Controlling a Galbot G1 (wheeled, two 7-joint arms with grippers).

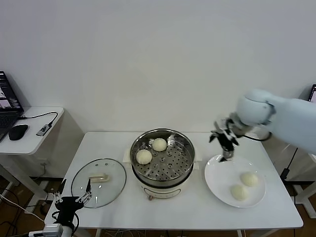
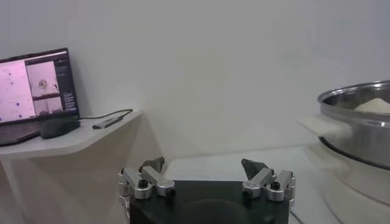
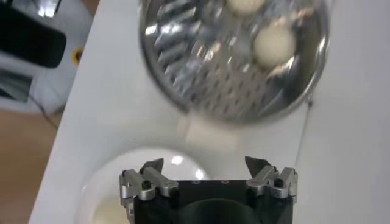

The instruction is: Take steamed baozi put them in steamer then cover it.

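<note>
The steel steamer stands mid-table with two cream-white baozi on its perforated tray; they also show in the right wrist view. Two more baozi lie on the white plate to the right. My right gripper is open and empty, in the air above the plate's far left edge, between steamer and plate. The glass cover with its cream handle lies flat at the table's left. My left gripper is open and empty, in the air at the table's front left corner beside the cover.
A side table at the far left carries a laptop, a mouse and a cable adapter. The steamer's rim shows at the edge of the left wrist view. A wall runs behind the table.
</note>
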